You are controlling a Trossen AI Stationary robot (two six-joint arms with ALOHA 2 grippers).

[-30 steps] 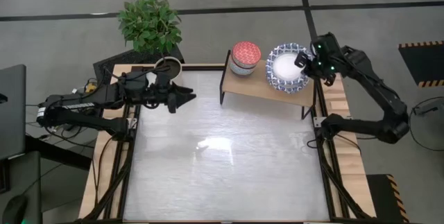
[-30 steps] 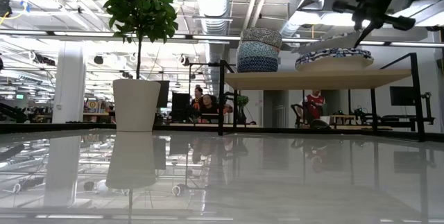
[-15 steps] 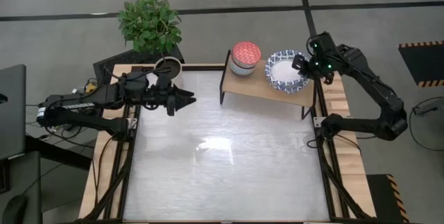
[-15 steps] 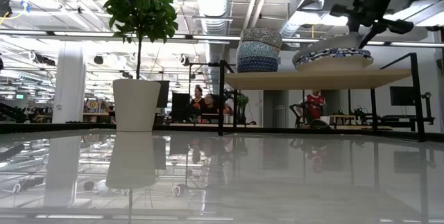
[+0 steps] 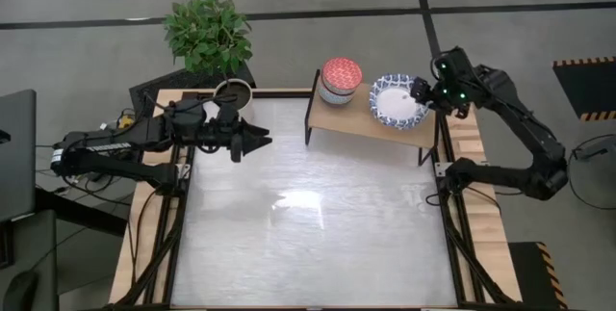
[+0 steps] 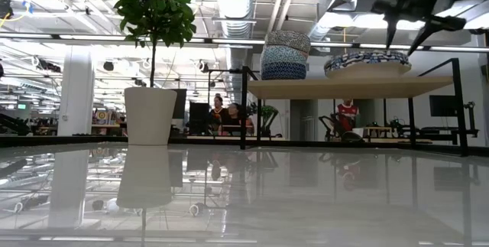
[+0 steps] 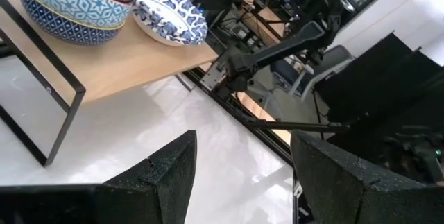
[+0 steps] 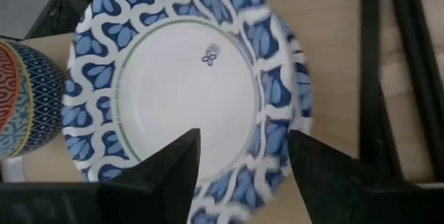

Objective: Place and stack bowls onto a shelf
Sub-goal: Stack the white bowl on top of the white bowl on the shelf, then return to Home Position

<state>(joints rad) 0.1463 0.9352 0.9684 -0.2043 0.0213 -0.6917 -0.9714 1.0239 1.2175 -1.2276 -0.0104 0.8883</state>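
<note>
**Status: Stacking Appears Complete**

The counter (image 5: pixel 308 234) carries no bowls. The shelf (image 5: pixel 361 118) holds the wide-bowl stack (image 5: pixel 397 101) directly beneath the right claw (image 5: pixel 421 92), open and empty, with the small-bowl stack (image 5: pixel 341 78) beyond. The left claw (image 5: pixel 260 138) waits, open and empty.

Two bowl stacks (image 5: pixel 341 79) on shelf (image 5: pixel 361 121)

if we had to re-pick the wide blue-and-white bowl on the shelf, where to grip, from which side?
Grip the wide bowl by its patterned rim, one finger inside and one outside, coming from above on the right gripper's side. It sits flat and shallow, and the small-bowl stack crowds its other side.
</note>
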